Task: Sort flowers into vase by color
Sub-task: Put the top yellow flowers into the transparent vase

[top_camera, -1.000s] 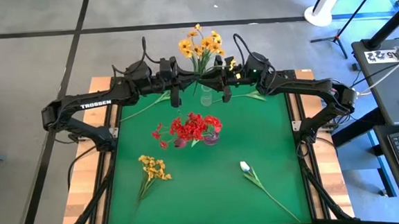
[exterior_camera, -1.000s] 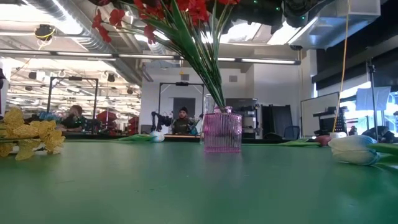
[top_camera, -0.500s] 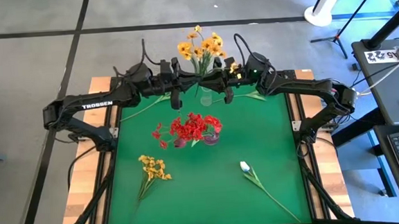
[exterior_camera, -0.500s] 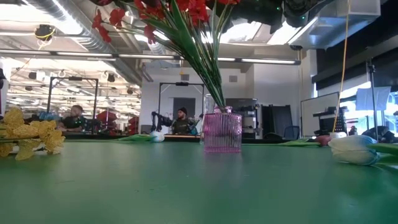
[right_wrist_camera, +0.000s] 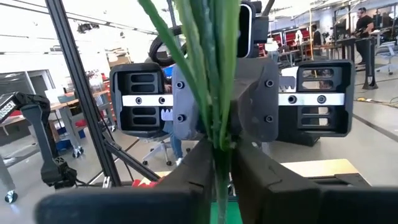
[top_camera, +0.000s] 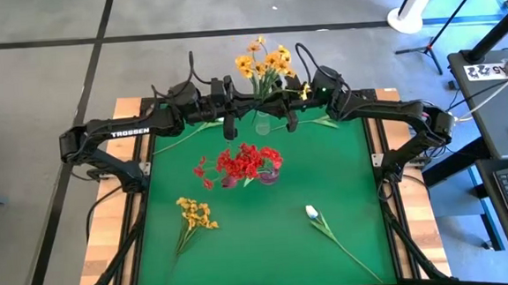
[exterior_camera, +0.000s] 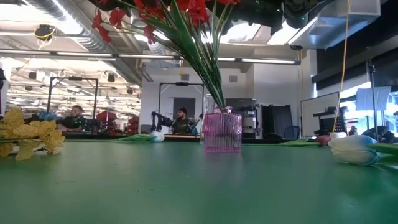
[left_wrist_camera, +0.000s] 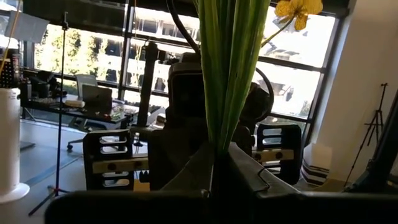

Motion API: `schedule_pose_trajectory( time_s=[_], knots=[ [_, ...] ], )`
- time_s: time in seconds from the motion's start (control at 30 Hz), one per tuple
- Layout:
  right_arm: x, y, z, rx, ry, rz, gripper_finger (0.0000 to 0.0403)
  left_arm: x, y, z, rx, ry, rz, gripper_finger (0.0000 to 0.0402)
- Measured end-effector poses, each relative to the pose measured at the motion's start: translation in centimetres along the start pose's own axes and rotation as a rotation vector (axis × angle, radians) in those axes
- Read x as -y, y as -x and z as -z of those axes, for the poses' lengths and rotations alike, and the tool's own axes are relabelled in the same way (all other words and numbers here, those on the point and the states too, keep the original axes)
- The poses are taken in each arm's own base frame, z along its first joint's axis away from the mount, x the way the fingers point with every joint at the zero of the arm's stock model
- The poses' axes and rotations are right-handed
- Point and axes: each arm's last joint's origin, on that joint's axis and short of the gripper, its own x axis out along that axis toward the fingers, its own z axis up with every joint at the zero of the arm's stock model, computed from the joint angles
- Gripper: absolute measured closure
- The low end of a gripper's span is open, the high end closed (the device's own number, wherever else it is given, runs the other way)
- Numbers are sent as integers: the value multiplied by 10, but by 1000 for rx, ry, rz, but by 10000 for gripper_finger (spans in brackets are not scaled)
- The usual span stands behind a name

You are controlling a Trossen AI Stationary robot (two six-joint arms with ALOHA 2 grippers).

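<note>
A bunch of yellow-orange flowers (top_camera: 267, 62) stands upright in the air at the table's far edge, above a clear vase (top_camera: 262, 122). My left gripper (top_camera: 250, 106) and my right gripper (top_camera: 278, 102) face each other, both shut on its green stems. Red flowers (top_camera: 242, 163) stand with their stems in a pink ribbed vase (exterior_camera: 222, 131) at mid-table. Another yellow-orange bunch (top_camera: 195, 214) lies flat near the left. A white tulip (top_camera: 312, 212) lies near the front right. My left gripper (left_wrist_camera: 219, 157) pinches the bundle of green stems (left_wrist_camera: 225, 134) between its two fingers, coming level from the table's left and lying across the stems. The bunch stands upright, blossoms above the fingers. My right gripper (right_wrist_camera: 222, 150) pinches the same stems (right_wrist_camera: 219, 127) between its two fingers, coming level from the table's right, across the stems. The stems rise straight up out of the hold; their lower ends stick out below the fingers.
Loose green stems with leaves lie along the far edge at the left (top_camera: 191, 131) and right (top_camera: 319, 121). The white tulip's stem (top_camera: 349, 252) runs toward the front right corner. Open green mat lies at the front middle and right.
My left gripper has gone a little toward the table's right edge with the yellow-orange bunch, whose blossoms now stand farther right, over the clear vase. The bunch has stayed upright.
</note>
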Motion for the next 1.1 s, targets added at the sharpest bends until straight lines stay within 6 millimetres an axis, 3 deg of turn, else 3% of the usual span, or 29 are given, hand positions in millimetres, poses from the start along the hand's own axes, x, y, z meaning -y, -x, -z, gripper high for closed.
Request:
schedule_pose_trajectory(
  time_s=[0.13,0.37,0.7,0.87,0.97,1.1],
  knots=[
    [0,0,0,-4,20,-12,390,0,0,0,-4,12,-6,386],
    [6,6,-3,-11,19,15,393,0,10,-6,-50,35,-81,340],
    [21,34,-18,-46,65,114,393,16,61,-44,-95,-62,-239,265],
    [35,47,-7,-119,92,203,393,22,91,-55,-152,-131,-368,260],
    [41,55,6,-124,118,233,393,21,102,-50,-199,-157,-438,260],
    [44,67,27,-84,153,245,393,15,107,-21,-284,-161,-489,261]
  ],
)
